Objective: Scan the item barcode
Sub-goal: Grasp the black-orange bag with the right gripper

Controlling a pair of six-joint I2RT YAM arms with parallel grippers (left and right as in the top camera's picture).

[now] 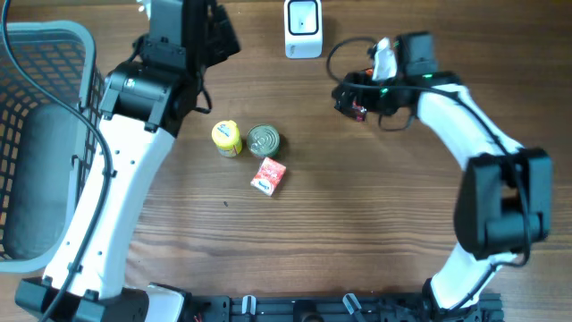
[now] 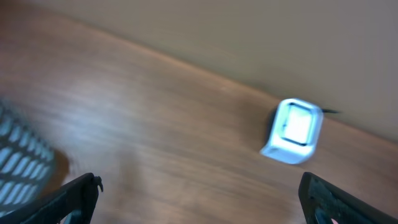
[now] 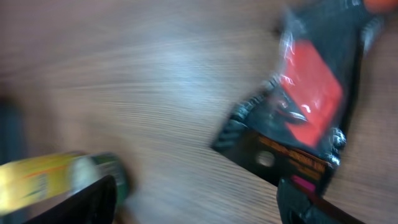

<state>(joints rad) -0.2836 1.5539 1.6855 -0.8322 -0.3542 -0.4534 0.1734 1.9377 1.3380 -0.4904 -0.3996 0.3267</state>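
Black-and-red packet (image 3: 311, 93) slants in right wrist view — long axis upper-right to lower-left. Right gripper (image 3: 196, 190), left gripper (image 2: 199, 182): both agape.

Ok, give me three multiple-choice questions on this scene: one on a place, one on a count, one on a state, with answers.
1. Where does the white scanner stand?
A among the small items
B at the far edge of the table, between the arms
C at the near edge

2. How many small items lie grouped together on the wood?
A one
B three
C five

3. How is the left gripper?
A open and empty
B shut on a can
C shut on a box

Answers:
1 B: it sits alone at the top of the overhead view.
2 B: the yellow container, tin can and red box.
3 A: its fingers stand wide apart with only wood between them.
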